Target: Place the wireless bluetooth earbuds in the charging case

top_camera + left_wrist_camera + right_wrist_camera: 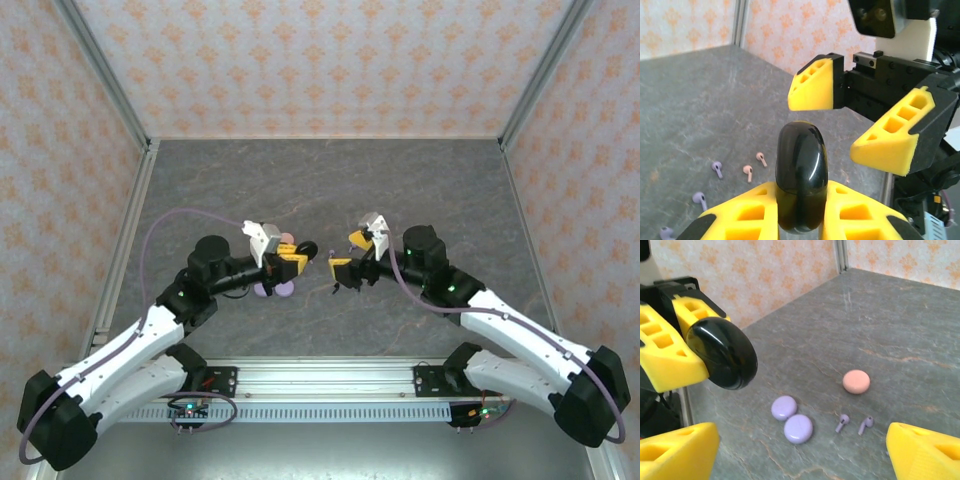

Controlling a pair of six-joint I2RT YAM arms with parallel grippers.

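Observation:
My left gripper (800,212) is shut on a glossy black charging case (801,175), held edge-up above the table with its lid closed. The same case (722,352) shows at upper left in the right wrist view, and in the top view my left gripper (297,252) holds it mid-table. My right gripper (855,112) faces the case, open, a short gap away, with nothing between its fingers (675,452). From above, my right gripper (347,254) sits just right of the case. Two pink earbuds (754,166) and lilac earbuds (717,168) lie on the table. Two black earbuds (854,423) lie below my right gripper.
Two lilac round discs (791,418) lie touching, and a pink disc (856,381) lies behind the lilac earbuds. The grey stone-patterned table (330,180) is walled by patterned panels on three sides. The far half is open floor.

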